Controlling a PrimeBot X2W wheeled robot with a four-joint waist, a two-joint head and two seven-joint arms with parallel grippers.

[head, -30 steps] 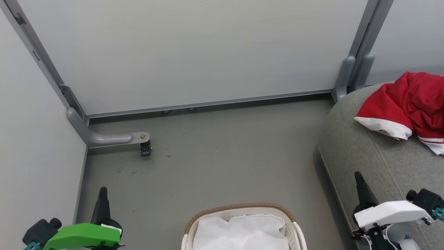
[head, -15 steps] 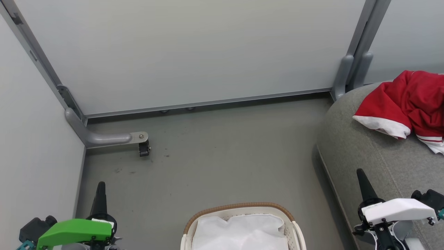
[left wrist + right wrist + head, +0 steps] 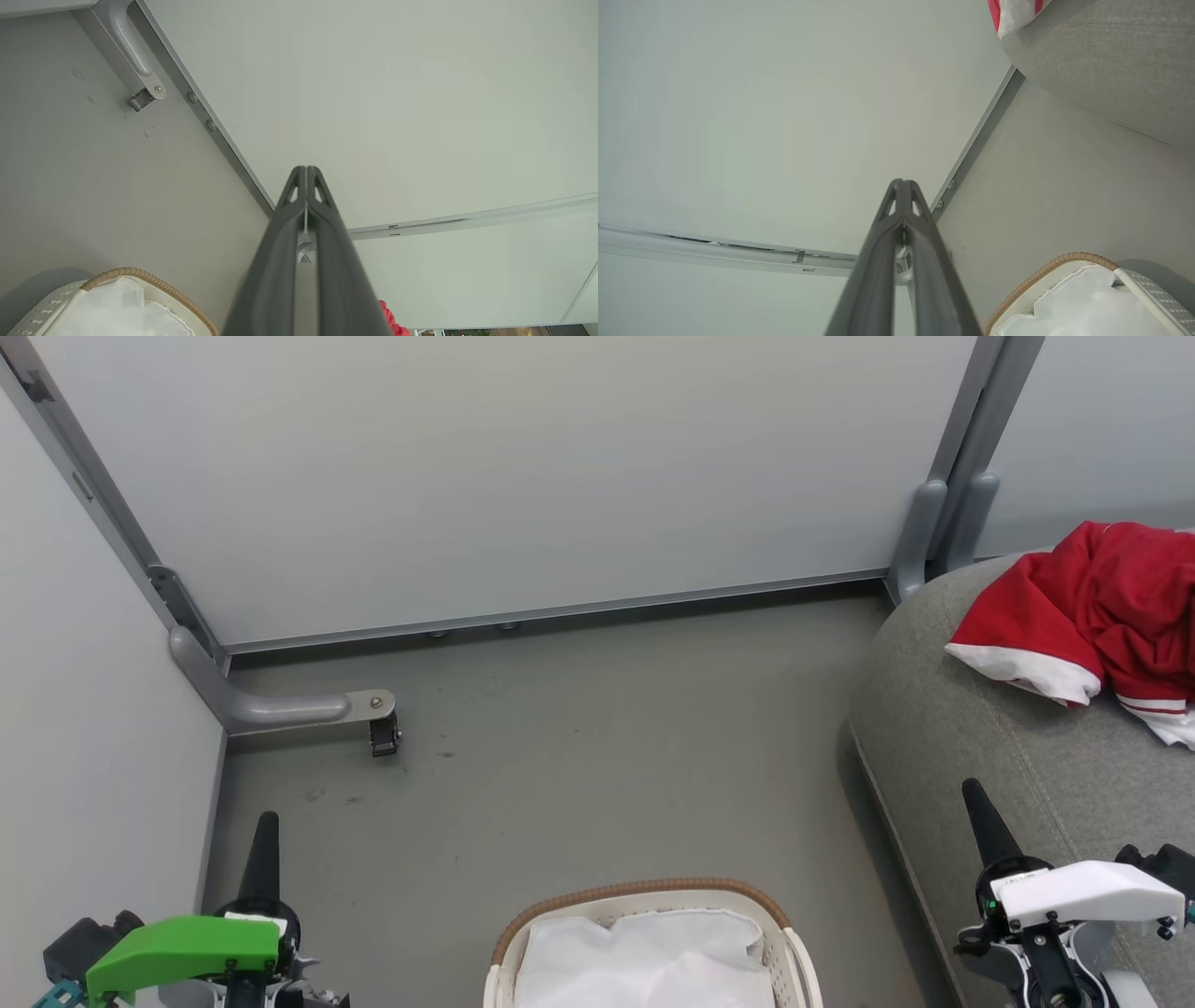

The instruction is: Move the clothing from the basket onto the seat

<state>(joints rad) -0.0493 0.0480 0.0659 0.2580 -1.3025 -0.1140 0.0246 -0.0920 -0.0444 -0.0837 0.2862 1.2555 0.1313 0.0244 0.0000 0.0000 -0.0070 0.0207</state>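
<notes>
We see the crumpled red clothing (image 3: 1102,607) lying on the grey seat (image 3: 971,747) beyond our right end effector (image 3: 976,798), the white-lined basket (image 3: 644,894) upright between it and our left end effector (image 3: 264,831).

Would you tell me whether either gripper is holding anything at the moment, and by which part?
Nothing is held: the left gripper and the right gripper both have jaws shut on nothing.

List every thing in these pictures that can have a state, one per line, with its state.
clothing: crumpled heap lying on the seat
basket: upright on the floor, no red clothing in its visible part
liner: rumpled inside the basket
seat: holds the clothing
left tool: shut, holding nothing
right tool: shut, holding nothing
</notes>
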